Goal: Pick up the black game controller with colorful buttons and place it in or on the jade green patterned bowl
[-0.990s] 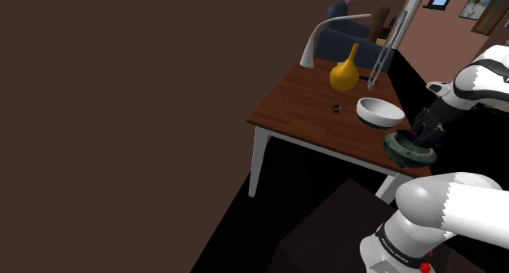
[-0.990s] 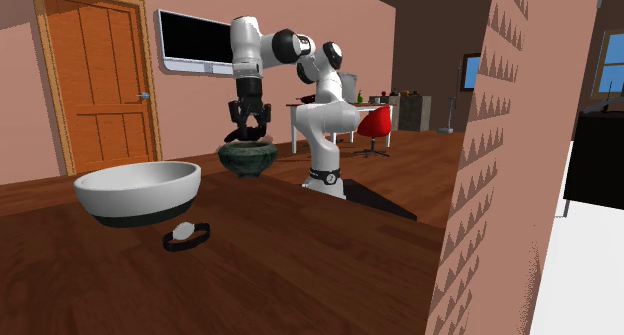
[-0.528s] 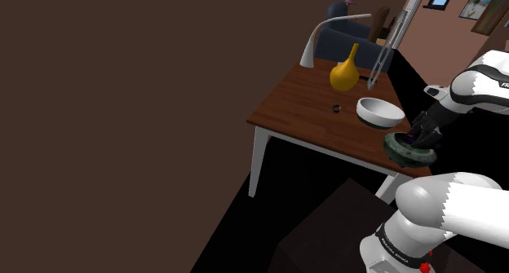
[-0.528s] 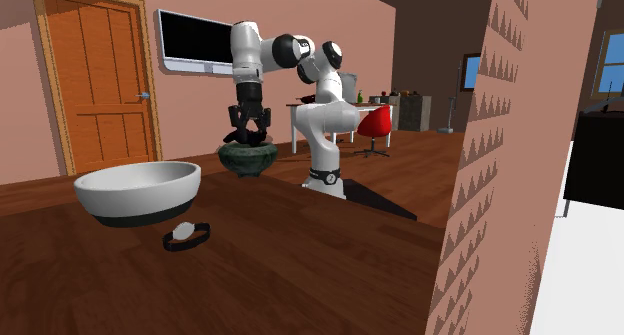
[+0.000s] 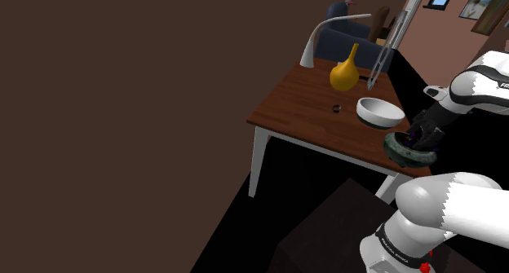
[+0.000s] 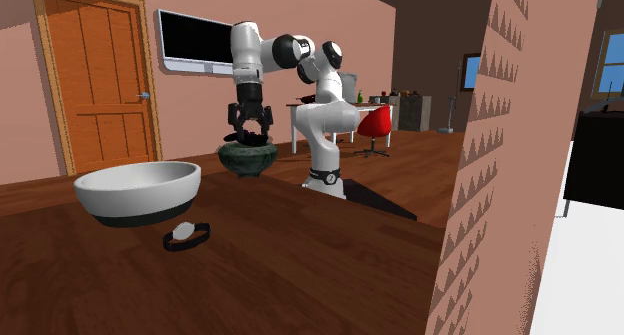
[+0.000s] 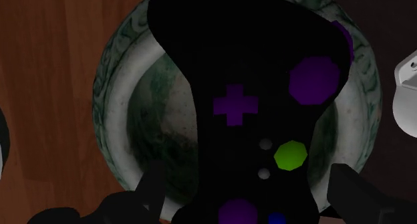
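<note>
The shoulder view was dim, with a black area under the table. The second exterior view was evenly bright. Beneath the hand, the controller rendered almost black; only its buttons stood out. The arm showed sawtooth edges.

The game controller lies in the patterned bowl, right under my gripper, between its 2 parted fingers. That bowl sits on the table near my stand, a 2nd bowl just beside it and a vase farther back.
</note>
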Action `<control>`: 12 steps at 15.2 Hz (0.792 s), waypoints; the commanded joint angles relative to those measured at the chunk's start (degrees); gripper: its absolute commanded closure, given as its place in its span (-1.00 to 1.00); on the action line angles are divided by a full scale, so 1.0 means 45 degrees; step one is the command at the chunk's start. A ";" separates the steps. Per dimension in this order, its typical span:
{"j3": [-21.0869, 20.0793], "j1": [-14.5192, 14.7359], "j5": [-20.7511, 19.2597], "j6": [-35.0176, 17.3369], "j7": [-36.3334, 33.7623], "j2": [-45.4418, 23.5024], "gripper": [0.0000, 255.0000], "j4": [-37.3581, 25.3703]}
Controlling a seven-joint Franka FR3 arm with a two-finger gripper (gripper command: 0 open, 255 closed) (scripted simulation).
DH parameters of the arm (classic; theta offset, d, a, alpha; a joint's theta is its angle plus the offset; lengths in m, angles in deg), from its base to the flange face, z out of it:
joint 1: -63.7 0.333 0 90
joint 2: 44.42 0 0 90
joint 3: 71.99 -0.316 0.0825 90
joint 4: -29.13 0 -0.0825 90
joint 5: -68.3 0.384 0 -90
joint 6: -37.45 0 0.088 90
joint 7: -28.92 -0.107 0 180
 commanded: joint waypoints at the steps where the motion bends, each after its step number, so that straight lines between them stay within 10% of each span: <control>1: -0.0005 -0.0004 0.0002 0.0017 0.0004 0.0008 -1.00 -0.0007; 12: -0.0729 0.0082 0.0599 0.1714 0.0107 0.0352 -1.00 -0.1372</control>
